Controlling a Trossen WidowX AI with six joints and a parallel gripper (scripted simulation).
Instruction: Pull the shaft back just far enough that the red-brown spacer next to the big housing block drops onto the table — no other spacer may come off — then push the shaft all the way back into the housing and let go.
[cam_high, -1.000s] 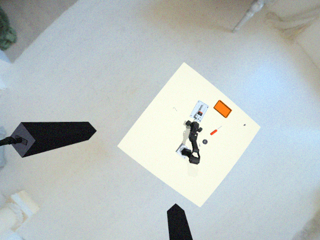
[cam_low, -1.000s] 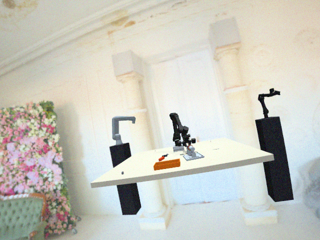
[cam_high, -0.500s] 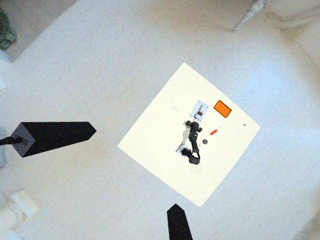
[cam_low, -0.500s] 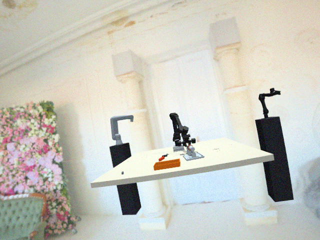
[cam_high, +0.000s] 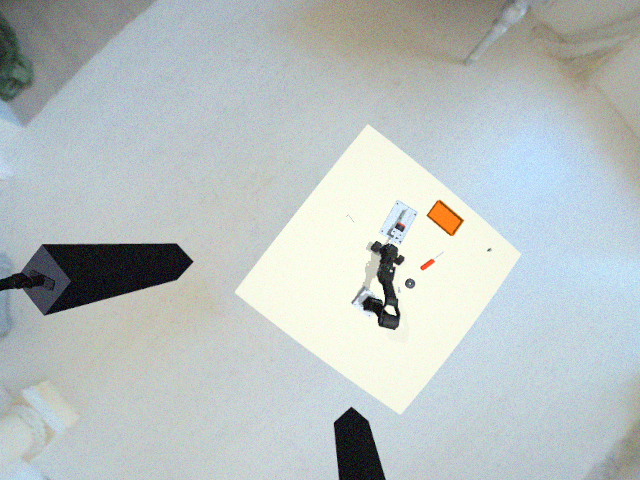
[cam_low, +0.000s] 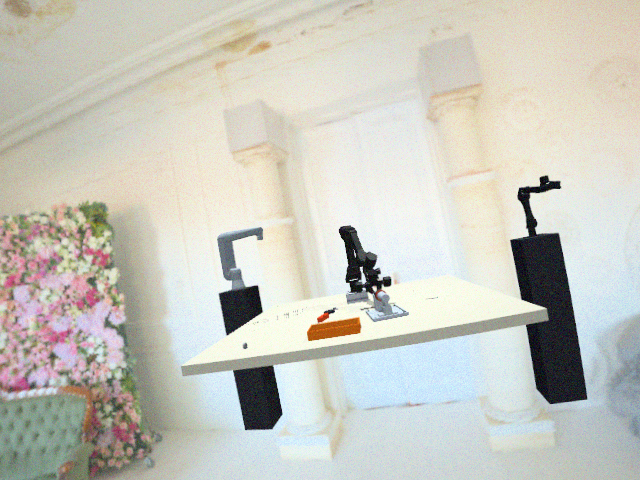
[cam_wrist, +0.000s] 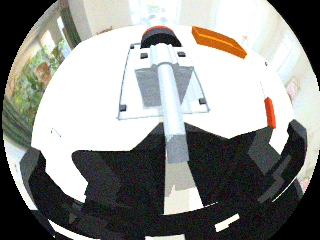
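Observation:
The grey shaft (cam_wrist: 170, 95) runs through the near support block (cam_wrist: 150, 82) (cam_high: 397, 234) on the base plate (cam_wrist: 129, 102) (cam_high: 388, 223). My gripper (cam_wrist: 170, 125) is shut on the near end of the shaft, low over the table. The red-brown spacer (cam_wrist: 160, 27) (cam_high: 401, 224) is still up on the shaft line, beyond a black spacer (cam_wrist: 160, 39) that sits behind the near block. The big housing block (cam_high: 403, 214) (cam_low: 383, 303) stands at the far side. Any gap between the red-brown spacer and the housing is hidden in the wrist view.
An orange tray (cam_high: 445, 218) (cam_low: 334, 329) (cam_wrist: 217, 41) lies right of the plate. A red screwdriver (cam_high: 427, 265) (cam_wrist: 270, 112) and a dark ring (cam_high: 409, 283) lie right of the arm. A thin hooked piece (cam_high: 350, 218) lies left. A small dark part (cam_high: 489, 249) (cam_low: 245, 345) lies far right.

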